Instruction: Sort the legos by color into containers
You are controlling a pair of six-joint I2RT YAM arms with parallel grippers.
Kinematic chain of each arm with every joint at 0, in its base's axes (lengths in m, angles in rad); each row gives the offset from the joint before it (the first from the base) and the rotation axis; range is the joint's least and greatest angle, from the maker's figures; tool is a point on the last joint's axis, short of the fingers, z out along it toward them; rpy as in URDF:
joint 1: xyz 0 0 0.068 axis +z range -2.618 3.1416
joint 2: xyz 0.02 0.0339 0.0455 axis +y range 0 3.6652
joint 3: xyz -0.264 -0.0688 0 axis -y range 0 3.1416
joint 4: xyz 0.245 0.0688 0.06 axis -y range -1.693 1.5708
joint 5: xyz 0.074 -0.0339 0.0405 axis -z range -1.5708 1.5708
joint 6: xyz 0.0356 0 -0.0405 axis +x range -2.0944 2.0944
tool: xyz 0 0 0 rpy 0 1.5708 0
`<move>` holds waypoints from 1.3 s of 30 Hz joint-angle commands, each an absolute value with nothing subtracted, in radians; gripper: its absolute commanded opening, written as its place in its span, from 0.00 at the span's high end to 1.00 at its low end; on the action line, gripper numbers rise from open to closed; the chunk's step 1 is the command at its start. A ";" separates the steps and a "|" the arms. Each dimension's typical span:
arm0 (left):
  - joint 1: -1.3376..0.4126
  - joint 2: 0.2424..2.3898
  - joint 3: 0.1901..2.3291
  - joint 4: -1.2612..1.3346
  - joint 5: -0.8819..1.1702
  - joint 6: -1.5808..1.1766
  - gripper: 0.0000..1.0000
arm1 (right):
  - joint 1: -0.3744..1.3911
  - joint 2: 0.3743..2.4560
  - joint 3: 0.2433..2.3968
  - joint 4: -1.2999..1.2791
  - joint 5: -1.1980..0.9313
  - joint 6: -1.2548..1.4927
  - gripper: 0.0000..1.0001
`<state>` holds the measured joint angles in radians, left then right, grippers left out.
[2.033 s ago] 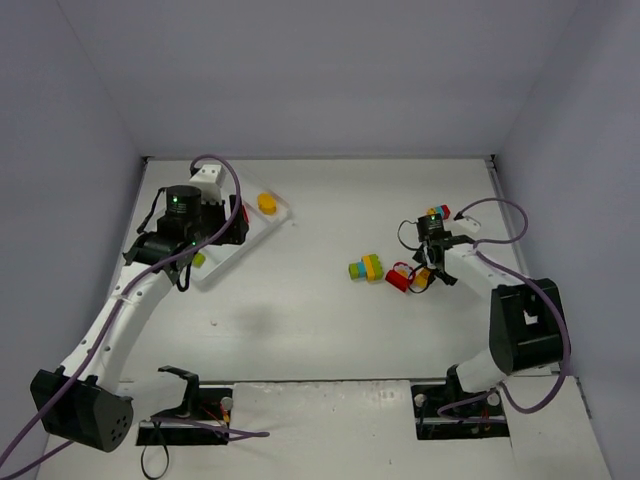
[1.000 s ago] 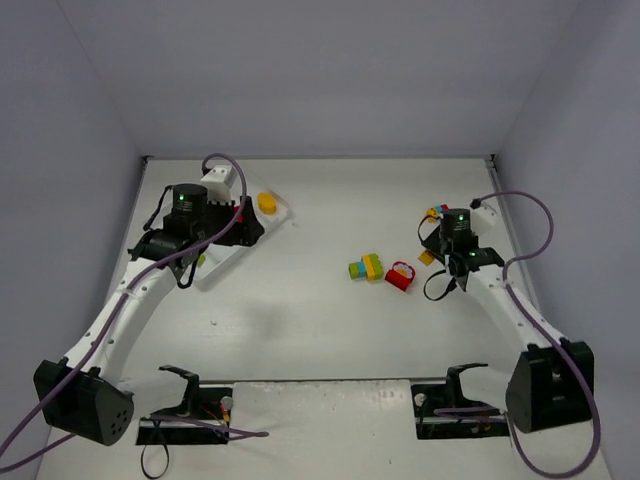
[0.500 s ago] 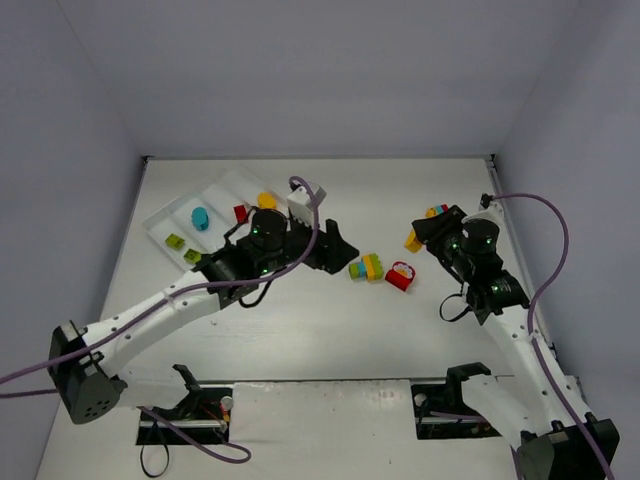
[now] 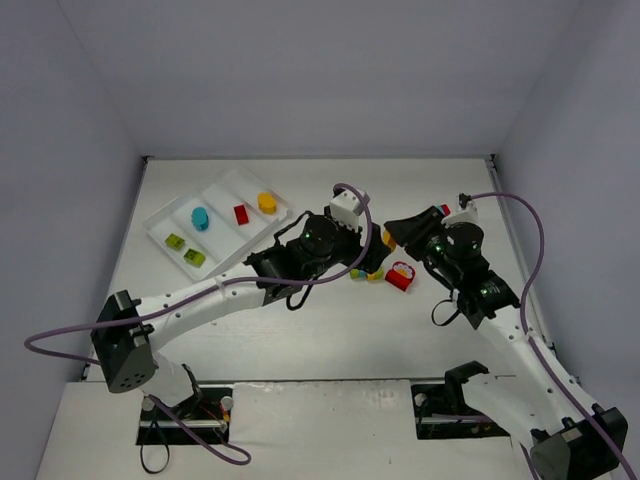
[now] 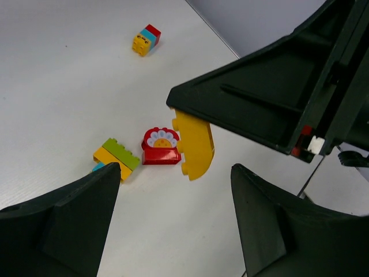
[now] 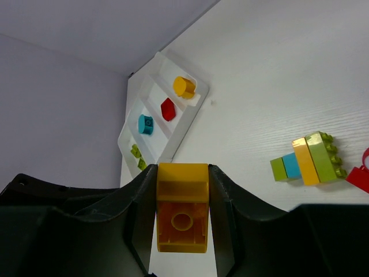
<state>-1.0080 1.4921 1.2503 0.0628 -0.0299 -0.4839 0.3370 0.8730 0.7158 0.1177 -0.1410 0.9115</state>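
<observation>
My right jaws grip a yellow brick [image 6: 182, 214] over the middle of the desk [image 4: 330, 190]; left jaws wide open, empty. Tray [image 4: 228, 182] at far-left corner holds five sorted; cluster [image 5: 115, 157], red brick [image 5: 161, 146], small stack [image 5: 146, 39] left to sort

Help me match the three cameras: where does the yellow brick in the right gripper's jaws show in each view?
Top external: the yellow brick is right of centre, held by the right gripper.
Left wrist: near centre, hanging from the dark jaws above it.
Right wrist: bottom centre, between its own jaws.
Shared landmark: the red flower brick.
</observation>
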 commanded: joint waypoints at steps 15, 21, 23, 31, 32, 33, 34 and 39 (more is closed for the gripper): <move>-1.006 1.552 1.362 0.172 -0.133 -0.491 0.45 | 0.362 0.879 0.719 0.273 -0.178 0.974 1.00; -1.006 1.563 1.365 0.187 -0.137 -0.500 0.78 | 0.364 0.887 0.706 0.284 -0.189 0.969 1.00; -1.006 1.559 1.358 0.186 -0.155 -0.502 0.85 | 0.364 0.893 0.701 0.287 -0.187 0.963 0.99; -0.945 1.514 1.267 0.124 -0.213 -0.489 0.93 | 0.362 0.943 0.758 0.184 -0.081 0.813 0.24; -0.931 1.506 1.255 0.121 -0.215 -0.491 0.93 | 0.361 0.953 0.771 0.169 -0.065 0.795 0.20; -0.914 1.500 1.244 0.114 -0.213 -0.491 0.93 | 0.357 0.962 0.785 0.146 -0.034 0.761 0.15; -0.896 1.487 1.235 0.095 -0.212 -0.494 0.93 | 0.354 0.975 0.798 0.135 -0.017 0.747 0.13; -0.712 1.468 1.226 0.009 -0.228 -0.483 0.93 | 0.331 1.003 0.851 0.074 0.098 0.674 0.12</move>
<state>-0.8108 1.5391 1.1923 0.0162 -0.1867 -0.4988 0.3447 0.9974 0.7803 0.0723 -0.0177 0.7551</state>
